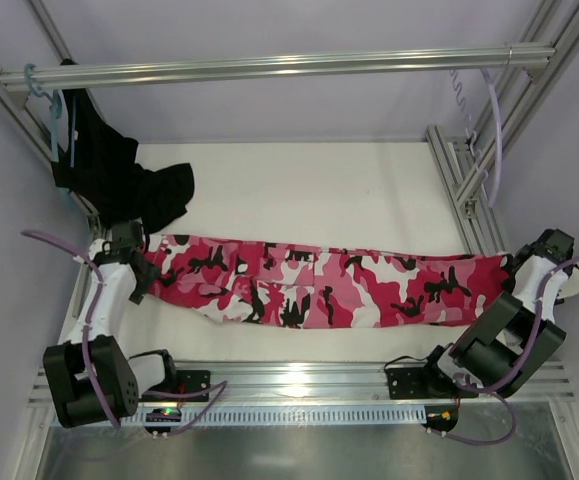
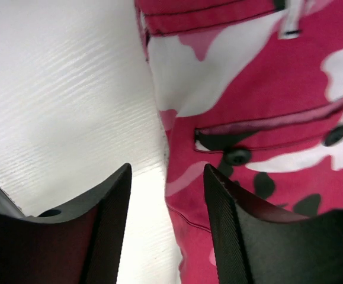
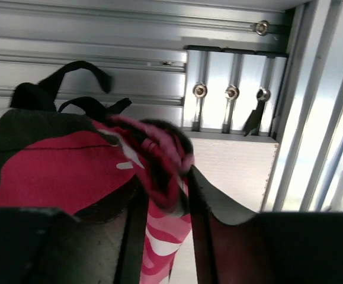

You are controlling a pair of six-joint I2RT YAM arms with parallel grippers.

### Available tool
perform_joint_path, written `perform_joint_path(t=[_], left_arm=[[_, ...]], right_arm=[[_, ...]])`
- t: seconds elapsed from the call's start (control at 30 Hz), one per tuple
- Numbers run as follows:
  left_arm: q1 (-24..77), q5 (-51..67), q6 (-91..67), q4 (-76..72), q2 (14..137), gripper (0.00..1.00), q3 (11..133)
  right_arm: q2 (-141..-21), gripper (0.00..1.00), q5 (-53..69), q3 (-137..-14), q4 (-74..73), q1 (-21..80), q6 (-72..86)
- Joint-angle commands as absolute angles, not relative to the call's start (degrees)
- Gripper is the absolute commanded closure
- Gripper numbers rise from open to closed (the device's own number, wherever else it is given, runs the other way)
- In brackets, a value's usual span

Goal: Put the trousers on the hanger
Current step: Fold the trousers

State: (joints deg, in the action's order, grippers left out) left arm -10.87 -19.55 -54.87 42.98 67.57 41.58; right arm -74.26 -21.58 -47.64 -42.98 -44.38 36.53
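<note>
While the trousers (image 1: 319, 285) lie 9-to-3 o'clock across the table (image 1: 299, 180), I note the left gripper (image 2: 166, 177) open beside their waist and the right gripper (image 3: 165, 189) pinching the far end, farther from the hanger (image 1: 497, 120) at 10 o'clock.

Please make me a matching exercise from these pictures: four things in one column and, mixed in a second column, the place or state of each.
1. trousers
2. hanger
3. black garment
4. left gripper

A. hangs at the left end of the rail
B. lies stretched across the table
C. fingers apart, nothing between them
D. hangs at the rail's left end, with the black garment on it

Pairs: 1-B, 2-D, 3-A, 4-C
</note>
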Motion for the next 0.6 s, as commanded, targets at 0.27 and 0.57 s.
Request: perform_joint_path(t=[0.27,0.57], left_arm=[[-3.3,-26.5,-46.9,47.3,66.7,0.40,59.8],[15.3,-20.7,-44.6,38.9,73.7,0.39,64.6]], right_arm=[[-71.0,0.44,-20.7,-56.4,-53.6,-41.7,39.3],[-63.7,0.45,-16.5,-59.4,-53.7,-16.0,38.1]])
